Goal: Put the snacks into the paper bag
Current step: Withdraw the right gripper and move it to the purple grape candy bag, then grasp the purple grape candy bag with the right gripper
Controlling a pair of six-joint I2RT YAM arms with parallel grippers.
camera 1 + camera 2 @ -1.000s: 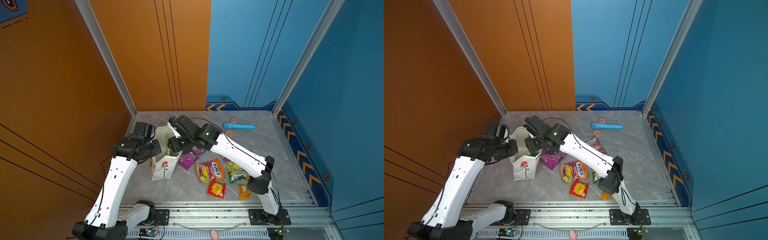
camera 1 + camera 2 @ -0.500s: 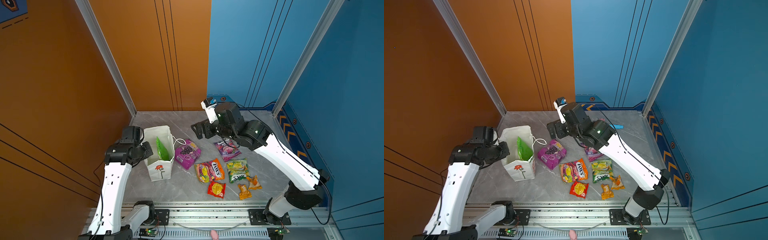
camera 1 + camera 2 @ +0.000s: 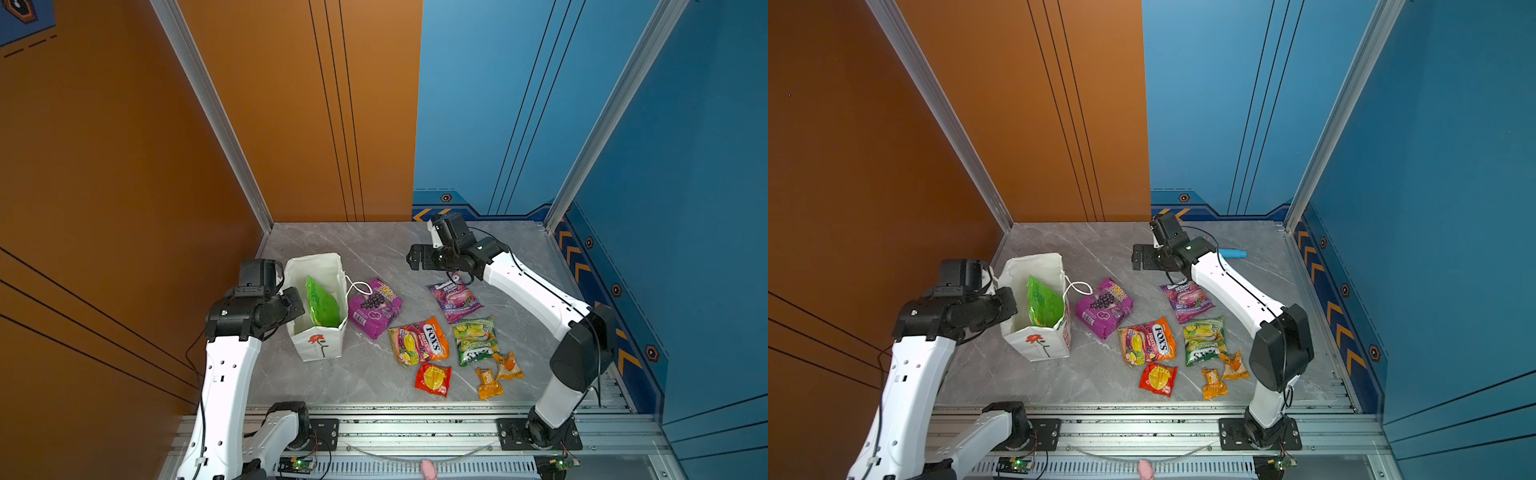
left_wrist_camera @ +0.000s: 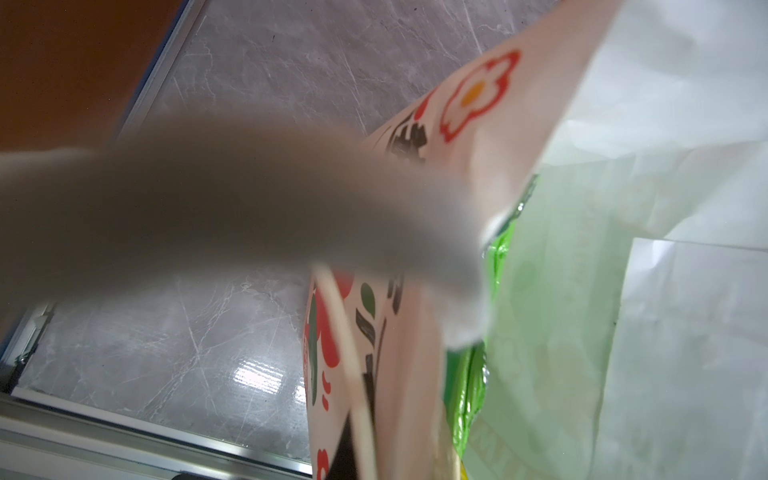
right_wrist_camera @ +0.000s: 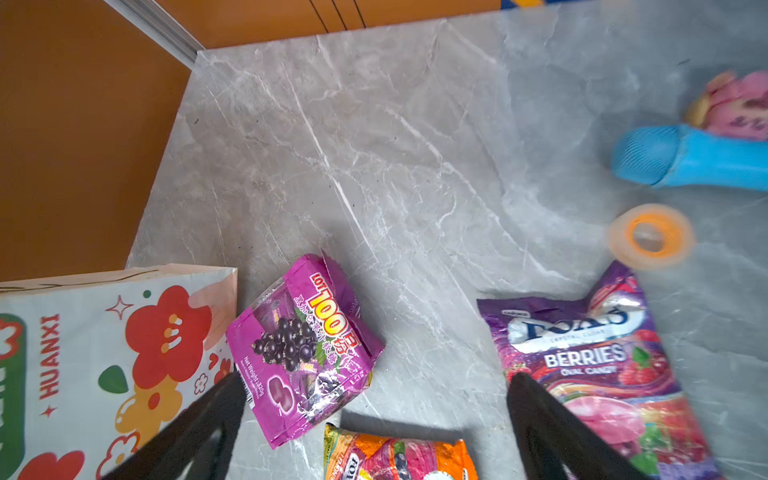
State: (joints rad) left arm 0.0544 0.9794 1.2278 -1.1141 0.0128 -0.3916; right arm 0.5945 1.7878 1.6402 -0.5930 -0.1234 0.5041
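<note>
A grey marbled bench (image 3: 374,249) is walled in orange at its left edge and blue at its right. Near the far edge lies a blue microphone-like cylinder (image 3: 1233,252) (image 5: 698,160), partly hidden in a top view. A small pink toy (image 5: 735,104) sits just behind it, and an orange-cored tape roll (image 5: 650,236) lies near its head, apart from it. A small pink object (image 3: 1145,469) sits below the front edge.

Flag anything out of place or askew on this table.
Three non-snacks lie far back on the table: a blue cylinder, a pink toy and a tape roll. The top of the berries packet is crumpled. The bag stands upright; nothing has spilled.
</note>
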